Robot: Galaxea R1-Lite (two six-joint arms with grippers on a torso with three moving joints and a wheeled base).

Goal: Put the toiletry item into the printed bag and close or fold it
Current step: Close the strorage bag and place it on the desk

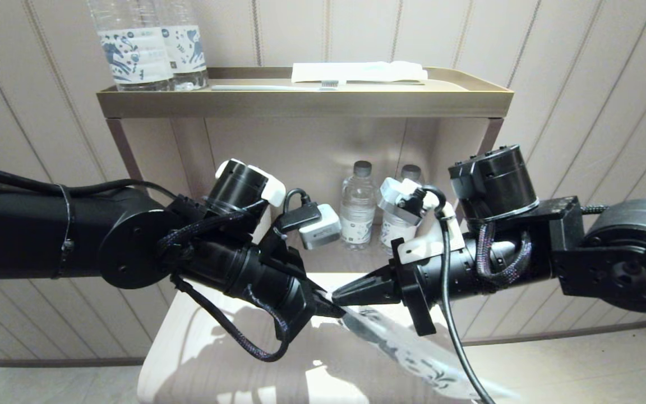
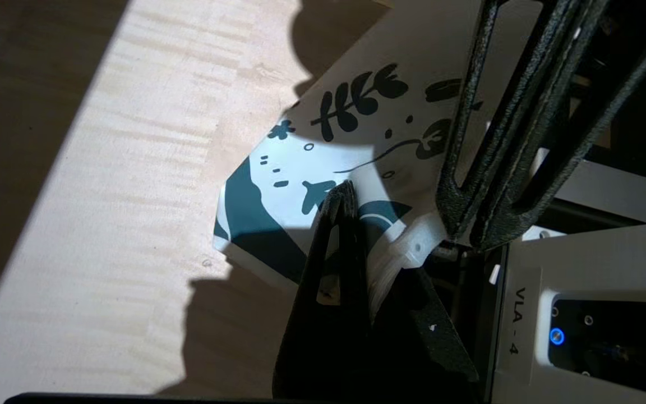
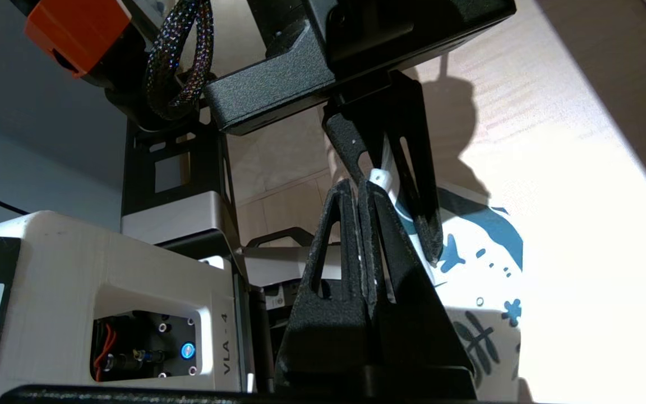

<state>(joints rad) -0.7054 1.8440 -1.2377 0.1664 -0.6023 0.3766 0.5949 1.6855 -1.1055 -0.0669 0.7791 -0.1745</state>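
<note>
Both my grippers meet at one end of the printed bag (image 1: 407, 348), above the back edge of the pale wooden counter (image 1: 199, 348). Left gripper (image 1: 328, 308) is clamped tight on the bag's upper edge; right gripper (image 1: 341, 296) is pinched shut just beside it, fingertips nearly touching the left's, and in the right wrist view its tips press on a small white tab at the bag's mouth. My reading: two grips side by side on the same edge, so the mouth can be pulled apart or folded over. The bag hangs off that hold and slopes down toward the counter's front right. The toiletry item I cannot pick out; whether it is already inside the bag I cannot tell. Counts: one bag, two grippers. On the brass shelf tray (image 1: 306, 104) above, two labelled water bottles (image 1: 152, 47) at its left end, one toothbrush (image 1: 278, 87), one white packet (image 1: 359, 72). Two smaller bottles (image 1: 358, 205) stand below the shelf, behind my wrists.
</note>
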